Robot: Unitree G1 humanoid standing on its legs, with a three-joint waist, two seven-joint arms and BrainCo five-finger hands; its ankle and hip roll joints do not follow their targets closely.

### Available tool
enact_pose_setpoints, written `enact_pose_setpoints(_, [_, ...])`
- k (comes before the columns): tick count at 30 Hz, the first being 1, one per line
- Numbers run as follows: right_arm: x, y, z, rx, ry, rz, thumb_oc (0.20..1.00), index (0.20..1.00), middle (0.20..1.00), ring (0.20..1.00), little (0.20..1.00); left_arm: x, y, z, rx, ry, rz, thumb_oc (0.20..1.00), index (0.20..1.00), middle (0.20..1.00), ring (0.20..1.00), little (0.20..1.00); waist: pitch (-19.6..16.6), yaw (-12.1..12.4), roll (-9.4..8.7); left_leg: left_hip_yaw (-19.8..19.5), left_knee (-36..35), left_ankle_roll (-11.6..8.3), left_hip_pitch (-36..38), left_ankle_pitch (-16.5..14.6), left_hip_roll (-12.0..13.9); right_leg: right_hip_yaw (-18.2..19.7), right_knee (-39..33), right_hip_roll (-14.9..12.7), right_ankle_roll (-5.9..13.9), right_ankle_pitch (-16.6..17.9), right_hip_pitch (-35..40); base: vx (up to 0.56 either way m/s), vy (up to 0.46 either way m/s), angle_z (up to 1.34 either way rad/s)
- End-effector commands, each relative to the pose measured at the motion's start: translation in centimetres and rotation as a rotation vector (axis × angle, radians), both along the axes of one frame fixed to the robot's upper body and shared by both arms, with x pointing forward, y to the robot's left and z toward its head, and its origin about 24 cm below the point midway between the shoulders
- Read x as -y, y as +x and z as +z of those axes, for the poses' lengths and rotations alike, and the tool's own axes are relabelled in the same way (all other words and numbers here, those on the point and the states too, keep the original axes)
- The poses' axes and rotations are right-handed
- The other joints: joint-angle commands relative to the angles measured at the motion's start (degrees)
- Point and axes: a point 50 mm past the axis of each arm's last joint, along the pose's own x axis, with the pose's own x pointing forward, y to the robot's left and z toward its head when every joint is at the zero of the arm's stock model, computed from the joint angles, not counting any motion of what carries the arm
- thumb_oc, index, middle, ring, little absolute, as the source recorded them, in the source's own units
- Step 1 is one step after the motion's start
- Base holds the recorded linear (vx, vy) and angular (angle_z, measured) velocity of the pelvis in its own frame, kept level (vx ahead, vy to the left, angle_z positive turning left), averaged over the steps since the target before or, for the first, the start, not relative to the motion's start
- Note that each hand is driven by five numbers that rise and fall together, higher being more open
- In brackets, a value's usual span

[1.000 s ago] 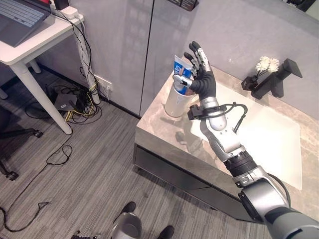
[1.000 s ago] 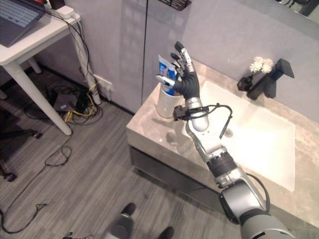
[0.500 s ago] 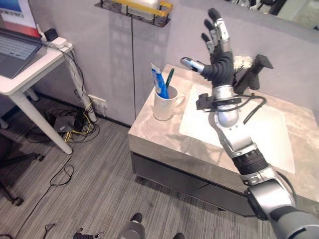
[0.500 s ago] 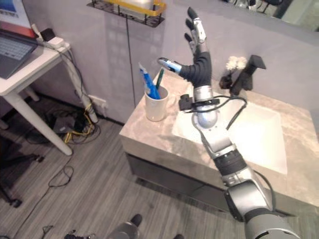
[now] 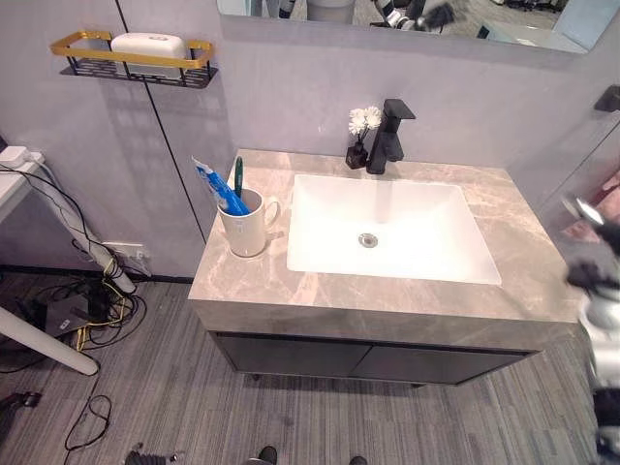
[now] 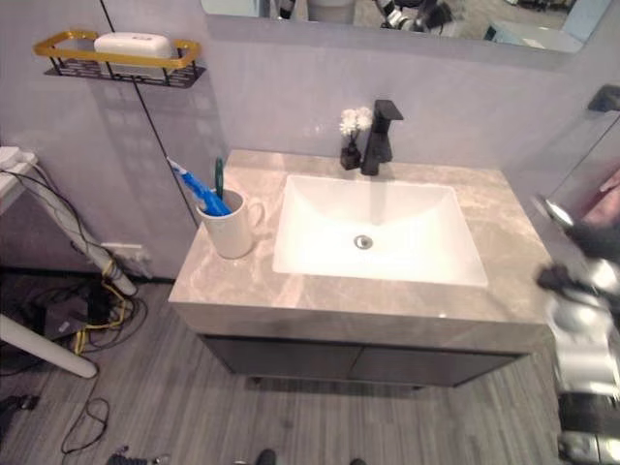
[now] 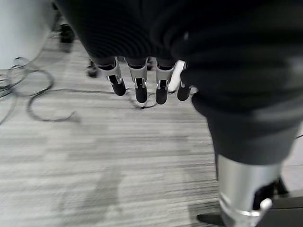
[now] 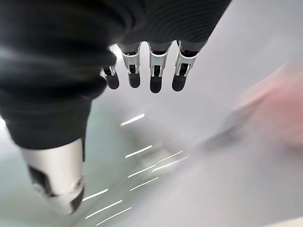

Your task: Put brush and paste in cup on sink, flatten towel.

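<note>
Brush and paste step looks done: the white cup stands on the counter left of the basin, with the green toothbrush and the blue paste tube leaning in it. What's left for you is the towel. A pink patch at the right edge of the frame may be it, but I can't tell.

Right hand: fingers straight and relaxed, holding nothing, blurred at the far right of the head views. Left hand: fingers straight too, empty, hanging over the floor.

Next move, my guess: find the towel on the right first, then lay flat fingers on it.

Around: black tap and a small vase of white flowers behind the basin; wire shelf with soap upper left. Nothing blocks the right side.
</note>
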Motion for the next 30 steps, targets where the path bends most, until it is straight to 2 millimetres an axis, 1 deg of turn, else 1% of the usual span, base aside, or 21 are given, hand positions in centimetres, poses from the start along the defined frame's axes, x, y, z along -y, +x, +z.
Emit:
enact_pose_setpoints(1, [2.6, -2.1, -0.1, 0.144, 0.136, -0.207, 1.000, 1.000, 1.000, 1.000, 1.000, 1.4, 0.7, 0.2, 0.078, 0.032, -0.094, 1.000, 1.000, 1.000, 1.000, 1.000, 1.0, 2.1, 0.15, -5.7, -6.1, 0.24, -0.8, 2.8, 1.0, -3.5, 0.4, -2.3, 3.83, -4.8, 5.7, -0.01, -0.048, 0.04])
enact_pose_setpoints(2, [3.3, -4.8, -4.2, 0.033, 0.303, -0.275, 1.000, 1.000, 1.000, 1.000, 1.000, 1.1, 2.6, 2.0, 0.244, 0.025, -0.106, 1.000, 1.000, 1.000, 1.000, 1.000, 1.3, 2.5, 0.60, -6.0, -6.1, 0.21, -0.8, 2.7, 1.2, -3.8, 0.4, -2.0, 3.81, -5.1, 6.0, -0.01, -0.046, 0.10])
enact_pose_setpoints(3, [3.4, -4.8, -4.2, 0.033, 0.305, -0.272, 1.000, 1.000, 1.000, 1.000, 1.000, 1.0, 2.4, 2.0, 0.241, 0.025, -0.104, 1.000, 1.000, 1.000, 1.000, 1.000, 1.2, 2.3, 0.56, -6.1, -6.1, 0.29, -1.0, 3.1, 1.0, -3.9, 0.4, -2.2, 3.86, -4.8, 5.8, -0.02, -0.047, 0.06])
enact_pose_setpoints(4, [2.7, -7.3, -8.4, -0.129, 0.446, -0.310, 1.000, 1.000, 1.000, 1.000, 1.000, 0.6, 3.7, 3.8, 0.366, 0.016, -0.104, 1.000, 1.000, 1.000, 1.000, 1.000, 1.6, 2.7, 0.89, -6.2, -6.1, 0.26, -1.0, 3.2, 1.1, -4.0, 0.4, -2.0, 3.81, -4.9, 5.8, -0.03, -0.033, 0.22])
enact_pose_setpoints(5, [2.1, -8.1, -10.2, -0.220, 0.522, -0.308, 1.000, 1.000, 1.000, 1.000, 1.000, 0.3, 3.8, 5.1, 0.443, 0.002, -0.097, 1.000, 1.000, 1.000, 1.000, 1.000, 1.8, 3.3, 1.32, -6.3, -6.1, 0.10, -1.0, 3.2, 1.3, -4.2, 0.4, -1.8, 3.74, -5.4, 6.0, -0.02, -0.035, 0.24])
enact_pose_setpoints(6, [2.1, -8.0, -10.2, -0.220, 0.522, -0.305, 1.000, 1.000, 1.000, 1.000, 1.000, 0.2, 3.7, 5.2, 0.442, 0.002, -0.094, 1.000, 1.000, 1.000, 1.000, 1.000, 1.8, 3.0, 1.29, -6.4, -6.1, 0.15, -1.2, 3.5, 1.2, -4.3, 0.4, -1.9, 3.77, -5.1, 5.9, -0.02, -0.027, 0.18])
enact_pose_setpoints(8, [-0.4, -10.2, -14.2, -0.352, 0.681, -0.288, 1.000, 1.000, 1.000, 1.000, 1.000, -0.3, 4.9, 7.9, 0.582, 0.011, -0.108, 1.000, 1.000, 1.000, 1.000, 1.000, 2.2, 3.2, 1.86, -6.6, -6.1, 0.00, -1.4, 3.7, 1.2, -4.4, 0.4, -1.9, 3.62, -5.3, 5.7, -0.03, -0.028, -0.03])
enact_pose_setpoints(10, [-1.1, -11.5, -15.4, -0.405, 0.746, -0.296, 1.000, 1.000, 1.000, 1.000, 1.000, -0.5, 5.3, 9.1, 0.640, 0.009, -0.124, 1.000, 1.000, 1.000, 1.000, 1.000, 2.2, 3.3, 2.05, -6.8, -6.1, -0.05, -1.6, 3.8, 1.2, -4.7, 0.4, -1.9, 3.58, -5.3, 5.7, -0.01, -0.017, 0.05])
enact_pose_setpoints(11, [-2.7, -12.6, -17.2, -0.553, 0.810, -0.267, 1.000, 1.000, 1.000, 1.000, 1.000, -0.8, 6.0, 11.4, 0.745, 0.014, -0.136, 1.000, 1.000, 1.000, 1.000, 1.000, 2.6, 3.9, 2.55, -7.0, -6.1, -0.23, -1.6, 3.8, 1.2, -5.1, 0.4, -1.8, 3.47, -5.4, 5.9, -0.03, -0.011, 0.12])
enact_pose_setpoints(13, [-2.7, -12.5, -17.2, -0.554, 0.809, -0.266, 1.000, 1.000, 1.000, 1.000, 1.000, -0.9, 5.9, 11.4, 0.744, 0.014, -0.135, 1.000, 1.000, 1.000, 1.000, 1.000, 2.5, 3.7, 2.51, -7.2, -6.1, -0.21, -1.8, 3.9, 1.2, -5.2, 0.4, -1.9, 3.50, -5.4, 5.8, -0.01, -0.033, 0.19])
enact_pose_setpoints(14, [-6.5, -12.8, -19.9, -0.929, 0.746, -0.031, 1.000, 1.000, 1.000, 1.000, 1.000, -1.2, 7.3, 15.8, 0.915, 0.078, -0.224, 1.000, 1.000, 1.000, 1.000, 1.000, 3.1, 4.9, 3.51, -7.2, -6.1, -0.53, -1.4, 3.7, 1.3, -5.1, 0.4, -1.6, 3.25, -5.8, 6.2, -0.03, -0.059, 0.13])
enact_pose_setpoints(15, [-12.1, -9.8, -21.9, -1.383, 0.409, 0.593, 1.000, 1.000, 1.000, 1.000, 1.000, -2.3, 7.3, 19.0, 1.007, 0.173, -0.267, 1.000, 1.000, 1.000, 1.000, 1.000, 3.5, 5.4, 3.74, -7.1, -6.1, -0.79, -1.5, 4.0, 1.4, -4.6, 0.4, -1.5, 3.00, -5.8, 6.0, -0.05, -0.058, 0.03])
enact_pose_setpoints(17, [-14.6, -8.4, -21.6, -1.497, 0.153, 0.963, 1.000, 1.000, 1.000, 1.000, 1.000, -2.9, 7.0, 21.3, 1.060, 0.239, -0.312, 1.000, 1.000, 1.000, 1.000, 1.000, 3.5, 5.2, 3.61, -7.1, -6.1, -0.97, -1.7, 4.1, 1.4, -4.4, 0.4, -1.4, 2.86, -6.0, 5.8, -0.02, -0.016, 0.00])
enact_pose_setpoints(18, [-14.8, -8.0, -21.3, -1.473, 0.157, 1.002, 1.000, 1.000, 1.000, 1.000, 1.000, -3.2, 6.7, 21.9, 1.085, 0.256, -0.297, 1.000, 1.000, 1.000, 1.000, 1.000, 3.3, 4.9, 3.68, -7.3, -6.1, -1.00, -1.9, 4.5, 1.3, -4.5, 0.4, -1.6, 2.84, -5.8, 5.7, 0.00, 0.000, 0.00])
enact_pose_setpoints(20, [-14.5, -8.2, -21.2, -1.450, 0.194, 0.964, 1.000, 1.000, 1.000, 1.000, 1.000, -3.1, 6.8, 22.6, 1.120, 0.260, -0.294, 1.000, 1.000, 1.000, 1.000, 1.000, 3.2, 4.8, 3.82, -7.4, -6.1, -1.05, -1.8, 4.4, 1.3, -4.6, 0.4, -1.5, 2.81, -5.9, 5.9, 0.01, -0.013, -0.02])
enact_pose_setpoints(21, [-14.0, -8.8, -21.6, -1.325, 0.396, 0.786, 1.000, 1.000, 1.000, 1.000, 1.000, -2.7, 7.5, 24.3, 1.226, 0.245, -0.304, 1.000, 1.000, 1.000, 1.000, 1.000, 2.9, 4.3, 4.26, -7.4, -6.1, -1.18, -1.6, 4.2, 1.5, -4.6, 0.4, -1.4, 2.73, -6.2, 6.1, 0.00, -0.017, 0.07])
enact_pose_setpoints(23, [-14.8, -8.2, -21.8, -1.229, 0.493, 0.731, 1.000, 1.000, 1.000, 1.000, 1.000, -1.7, 8.5, 25.7, 1.316, 0.186, -0.348, 1.000, 1.000, 1.000, 1.000, 1.000, 2.7, 3.9, 4.60, -7.3, -6.1, -1.23, -1.9, 4.7, 1.5, -4.6, 0.4, -1.4, 2.69, -5.9, 5.8, -0.01, -0.015, 0.08])
enact_pose_setpoints(24, [-14.8, -8.2, -21.8, -1.228, 0.493, 0.731, 1.000, 1.000, 1.000, 1.000, 1.000, -1.7, 8.5, 25.7, 1.316, 0.187, -0.349, 0.470, 0.470, 0.470, 0.470, 0.470, 2.7, 3.9, 4.58, -7.3, -6.1, -1.22, -2.0, 4.7, 1.5, -4.6, 0.4, -1.4, 2.70, -5.9, 5.8, 0.00, 0.000, 0.00])
enact_pose_setpoints(25, [-15.0, -7.8, -21.8, -1.213, 0.494, 0.729, 1.000, 1.000, 1.000, 1.000, 1.000, -0.9, 9.0, 26.8, 1.358, 0.160, -0.408, 0.263, 0.263, 0.263, 0.263, 0.263, 2.7, 3.7, 4.70, -7.2, -6.1, -1.27, -1.9, 4.7, 1.6, -4.5, 0.4, -1.3, 2.64, -6.0, 5.8, -0.01, -0.032, -0.06])
enact_pose_setpoints(26, [-15.2, -7.1, -21.6, -1.234, 0.435, 0.777, 1.000, 1.000, 1.000, 1.000, 1.000, 0.3, 9.8, 28.5, 1.423, 0.088, -0.509, 0.200, 0.200, 0.200, 0.200, 0.200, 2.7, 3.5, 5.00, -6.9, -6.1, -1.48, -1.7, 4.4, 1.9, -4.3, 0.4, -1.1, 2.52, -6.2, 5.8, -0.02, -0.024, -0.06])
enact_pose_setpoints(30, [-14.6, -7.4, -21.6, -1.295, 0.393, 0.784, 1.000, 1.000, 1.000, 1.000, 1.000, 1.6, 10.4, 29.5, 1.451, -0.089, -0.600, 0.200, 0.200, 0.200, 0.200, 0.200, 2.5, 3.0, 5.34, -7.0, -6.1, -1.54, -2.1, 4.9, 1.8, -4.3, 0.4, -1.0, 2.42, -6.1, 5.5, -0.01, -0.017, -0.04])
